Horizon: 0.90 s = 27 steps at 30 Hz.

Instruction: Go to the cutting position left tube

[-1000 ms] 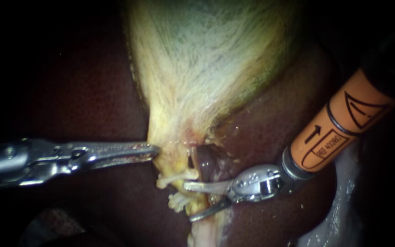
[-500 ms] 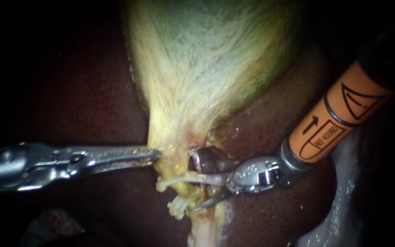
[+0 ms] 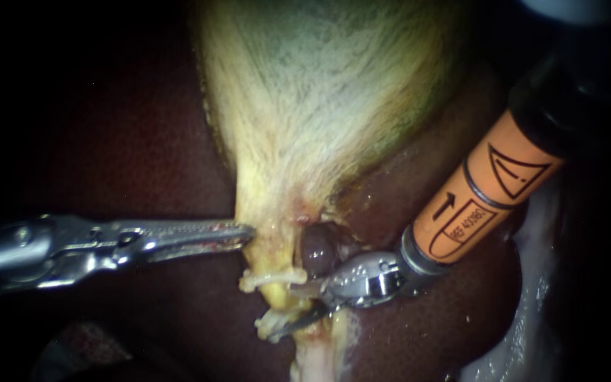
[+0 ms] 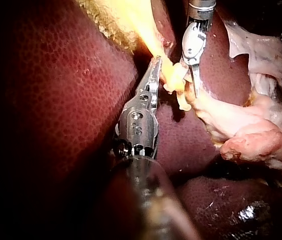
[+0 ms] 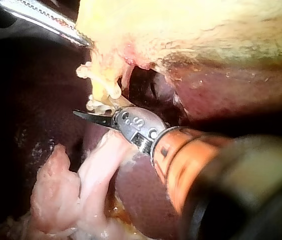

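my right instrument (image 3: 288, 310) has its blades apart with a clear gap, one on each side of the left tube (image 3: 277, 293). i can't see both edges touching it, so i call them open around it, not biting. the tube is the yellow strand dropping from the neck of the gallbladder (image 3: 319, 106), and the blades sit between the upper clip (image 3: 270, 277) and the lower clip (image 3: 269, 327). my left instrument (image 3: 245, 232) has its jaws closed on the edge of that neck, just beside the tube, over the dark liver (image 3: 107, 141). i judge the approach nearly done. what's left is checking depth and squareness; the tube is uncut.
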Each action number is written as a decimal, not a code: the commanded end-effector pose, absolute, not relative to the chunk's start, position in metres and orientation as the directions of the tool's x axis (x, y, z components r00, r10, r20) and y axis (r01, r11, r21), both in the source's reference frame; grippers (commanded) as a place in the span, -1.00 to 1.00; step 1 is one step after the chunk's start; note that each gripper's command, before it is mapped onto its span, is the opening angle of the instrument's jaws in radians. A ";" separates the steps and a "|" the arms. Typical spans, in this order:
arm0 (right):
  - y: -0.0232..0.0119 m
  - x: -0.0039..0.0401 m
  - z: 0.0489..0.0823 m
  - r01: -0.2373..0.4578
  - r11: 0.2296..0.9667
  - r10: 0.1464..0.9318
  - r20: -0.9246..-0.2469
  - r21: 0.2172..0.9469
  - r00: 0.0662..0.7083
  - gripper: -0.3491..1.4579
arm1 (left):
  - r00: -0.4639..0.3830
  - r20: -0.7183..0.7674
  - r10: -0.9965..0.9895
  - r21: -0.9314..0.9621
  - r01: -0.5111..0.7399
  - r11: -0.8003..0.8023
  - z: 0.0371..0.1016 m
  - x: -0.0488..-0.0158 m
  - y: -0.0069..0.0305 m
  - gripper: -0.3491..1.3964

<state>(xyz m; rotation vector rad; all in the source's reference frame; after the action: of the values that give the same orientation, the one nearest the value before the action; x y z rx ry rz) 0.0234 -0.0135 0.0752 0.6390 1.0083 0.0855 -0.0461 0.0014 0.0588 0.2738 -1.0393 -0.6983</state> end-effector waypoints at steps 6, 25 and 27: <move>-0.0135 0.0249 0.0755 0.212 0.808 0.379 -0.761 0.550 0.527 0.73 | 0.318 0.694 -0.645 0.525 0.390 0.757 0.0593 -0.0471 0.0013 -0.77; -0.0136 0.0251 0.0762 0.145 0.740 0.496 -0.678 0.657 0.543 0.71 | 0.319 0.695 -0.644 0.531 0.375 0.760 0.0597 -0.0486 0.0010 -0.77; -0.0136 0.0251 0.0762 0.145 0.740 0.495 -0.678 0.656 0.543 0.71 | 0.319 0.695 -0.644 0.531 0.375 0.760 0.0597 -0.0486 0.0010 -0.77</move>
<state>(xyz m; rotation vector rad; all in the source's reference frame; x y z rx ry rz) 0.0251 -0.0136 0.0762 0.7351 0.9963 0.2328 -0.0486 0.0010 0.0597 0.2950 -1.0488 -0.6826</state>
